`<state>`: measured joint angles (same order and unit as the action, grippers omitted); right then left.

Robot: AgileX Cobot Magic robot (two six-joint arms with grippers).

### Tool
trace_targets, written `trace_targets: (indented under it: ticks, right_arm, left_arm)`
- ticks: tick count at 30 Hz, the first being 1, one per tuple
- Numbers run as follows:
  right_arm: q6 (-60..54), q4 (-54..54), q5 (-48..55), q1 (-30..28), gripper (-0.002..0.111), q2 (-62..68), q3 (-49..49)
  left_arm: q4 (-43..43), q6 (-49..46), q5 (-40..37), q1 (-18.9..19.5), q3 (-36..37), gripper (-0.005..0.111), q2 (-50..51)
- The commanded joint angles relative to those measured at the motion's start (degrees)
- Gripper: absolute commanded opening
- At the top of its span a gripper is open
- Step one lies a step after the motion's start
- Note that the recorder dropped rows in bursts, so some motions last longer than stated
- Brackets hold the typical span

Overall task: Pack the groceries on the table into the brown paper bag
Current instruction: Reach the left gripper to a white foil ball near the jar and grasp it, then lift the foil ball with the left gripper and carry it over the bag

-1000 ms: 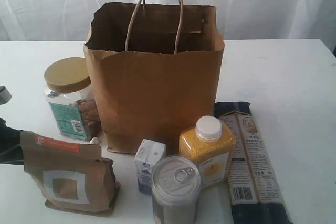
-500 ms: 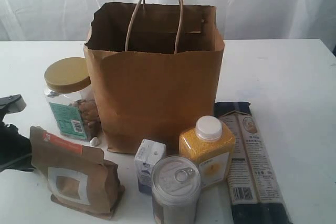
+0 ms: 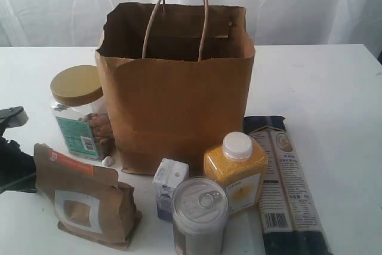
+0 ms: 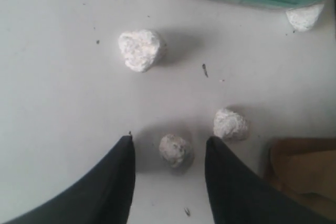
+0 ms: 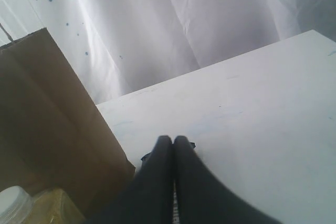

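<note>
Exterior view catches the left arm low at the left edge of the plain white counter, just beside the brown kraft pouch with a white-framed window; the tall brown paper bag with twisted handles stands upright mid-counter, apart from that arm, the clear nut jar with tan lid just beside its left face; left jaws point down at the counter, parted and gripping nothing, a small white crumbly lump lying between them; right jaws, near the bag's side, are pressed fully together, empty.
</note>
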<state>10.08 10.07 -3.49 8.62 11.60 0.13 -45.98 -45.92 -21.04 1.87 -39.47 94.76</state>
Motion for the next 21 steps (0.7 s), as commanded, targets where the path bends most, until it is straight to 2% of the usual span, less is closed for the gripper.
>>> trace_targets:
  ticks: [1,3,9,12,21]
  right_arm:
    - [-0.2,-0.6,-0.5,-0.2,0.0,-0.1,-0.1]
    - [-0.2,-0.6,-0.5,-0.2,0.0,-0.1,-0.1]
    - [-0.2,-0.6,-0.5,-0.2,0.0,-0.1,-0.1]
    - [-0.2,-0.6,-0.5,-0.2,0.0,-0.1,-0.1]
    - [-0.2,-0.6,-0.5,-0.2,0.0,-0.1,-0.1]
  left_arm:
    - [0.8,0.1,-0.1,-0.5,0.4,0.037,0.0]
    - [1.8,0.1,-0.6,-1.0,0.7,0.023,0.0]
    - [2.4,-0.3,0.0,-2.6,0.6,0.016,0.0]
    - [3.0,-0.3,-0.7,-2.6,0.6,0.0,-1.6]
    - [3.4,2.0,-3.8,-2.6,0.4,0.0,-19.7]
